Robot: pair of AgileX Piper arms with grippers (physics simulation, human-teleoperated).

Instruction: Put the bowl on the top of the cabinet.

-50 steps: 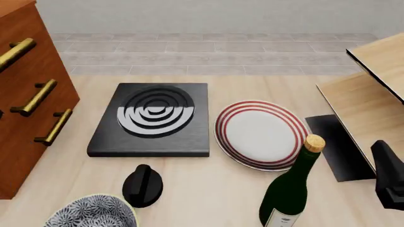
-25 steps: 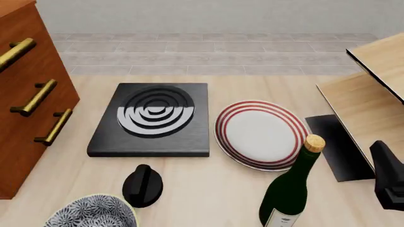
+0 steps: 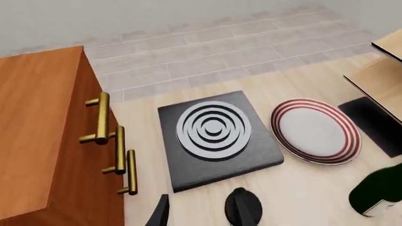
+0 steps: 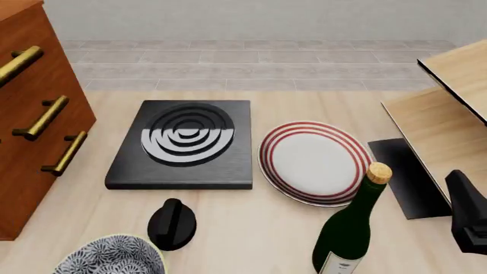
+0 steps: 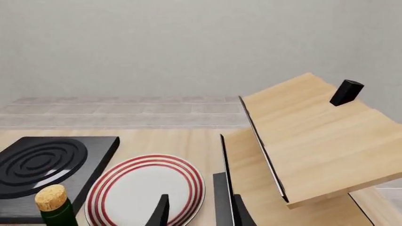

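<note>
The bowl [image 4: 110, 256], blue-and-white patterned with a pale rim, sits at the near left of the table, cut off by the front view's bottom edge. The reddish-brown cabinet [image 4: 34, 120] with brass handles stands to its left; the left wrist view shows the cabinet [image 3: 44, 132] and its flat top from above. Both dark fingertips [image 3: 160, 214] of my left gripper show, set wide and holding nothing, and the bowl is out of that view. My right gripper [image 5: 201, 214] is open and empty, over by the pale furniture. A dark part of the right arm [image 4: 468, 217] shows at the far right.
A black hob [image 4: 186, 142] lies mid-table, with a black knob-like lid [image 4: 171, 224] just in front of it, beside the bowl. To the right are a red-ringed white plate [image 4: 313, 161] and a corked green bottle [image 4: 350, 228]. Pale wood furniture [image 4: 449, 108] fills the right side.
</note>
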